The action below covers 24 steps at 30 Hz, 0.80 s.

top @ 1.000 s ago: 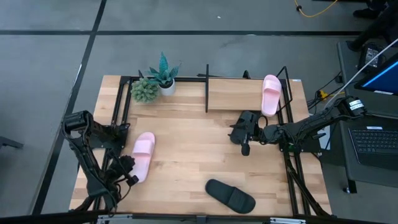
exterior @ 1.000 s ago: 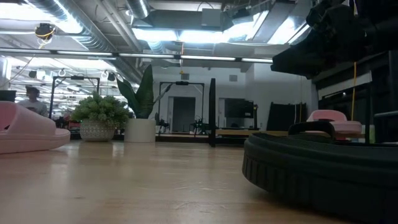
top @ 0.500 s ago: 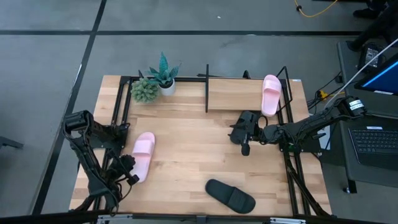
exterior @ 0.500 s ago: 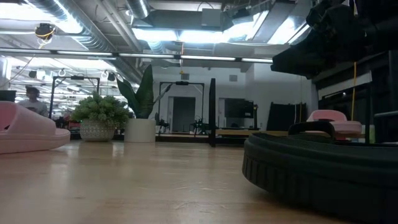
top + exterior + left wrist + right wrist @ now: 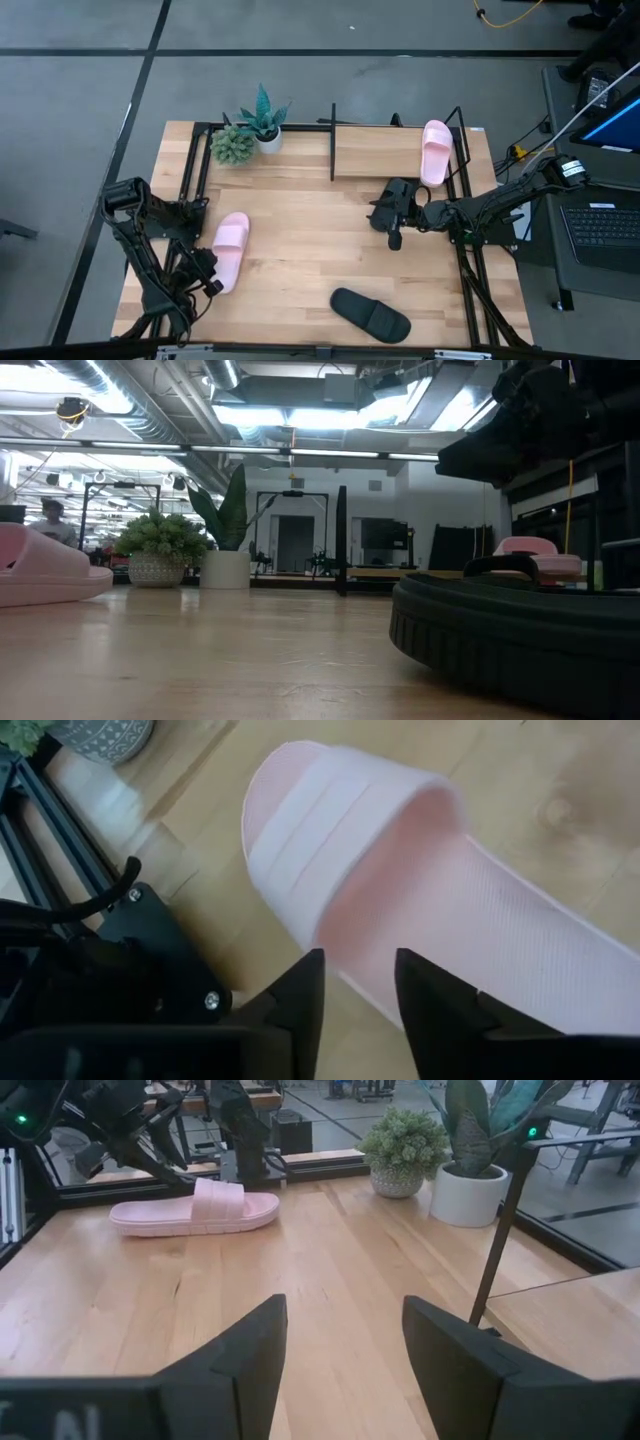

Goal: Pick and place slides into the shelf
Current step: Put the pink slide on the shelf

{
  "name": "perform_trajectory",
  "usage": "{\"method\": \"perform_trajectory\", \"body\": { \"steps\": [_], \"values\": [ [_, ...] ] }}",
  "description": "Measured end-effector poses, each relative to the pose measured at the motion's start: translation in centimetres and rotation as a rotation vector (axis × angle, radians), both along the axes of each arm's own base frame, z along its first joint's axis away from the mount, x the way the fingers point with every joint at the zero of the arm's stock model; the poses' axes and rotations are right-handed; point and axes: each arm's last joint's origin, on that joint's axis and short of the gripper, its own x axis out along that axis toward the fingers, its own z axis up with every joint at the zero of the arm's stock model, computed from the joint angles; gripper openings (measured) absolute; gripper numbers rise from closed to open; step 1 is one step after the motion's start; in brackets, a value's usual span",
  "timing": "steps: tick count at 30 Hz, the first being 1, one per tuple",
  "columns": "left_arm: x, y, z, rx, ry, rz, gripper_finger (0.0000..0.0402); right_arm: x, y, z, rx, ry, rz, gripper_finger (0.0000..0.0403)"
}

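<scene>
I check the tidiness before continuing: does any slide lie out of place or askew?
Yes. A black slide lies askew near the table's front edge, and a pink slide lies by the left claw. Only one pink slide sits on the shelf.

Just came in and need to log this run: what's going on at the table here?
The robot is putting slides on the shelf. One pink slide already sits at its right end. The left gripper is at the side of the other pink slide on the table's left, fingers apart, the slide lying flat. The right gripper waits open mid-table, in front of the shelf, holding nothing. A black slide lies near the front edge.
</scene>
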Motion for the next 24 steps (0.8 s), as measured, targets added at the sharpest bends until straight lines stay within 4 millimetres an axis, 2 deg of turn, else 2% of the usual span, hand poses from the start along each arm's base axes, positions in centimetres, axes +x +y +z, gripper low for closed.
{"method": "perform_trajectory", "body": {
  "steps": [4,10,16,24],
  "values": [
    [-0.2,0.4,-0.4,0.017,0.006,0.001,0.0133,0.0,0.0,0.0,0.001,0.000,0.000,0.0200],
    [-0.5,2.1,-2.4,0.049,0.017,0.019,0.0135,0.0,0.0,0.0,-0.002,0.001,0.001,0.0200],
    [-0.3,3.1,-2.8,0.099,0.038,0.040,0.0135,0.0,0.0,0.0,-0.002,0.001,0.001,0.0200],
    [-0.4,3.5,-3.6,0.076,0.034,0.046,0.0135,0.0,0.0,0.0,-0.005,0.001,0.001,0.0200]
  ]
}}
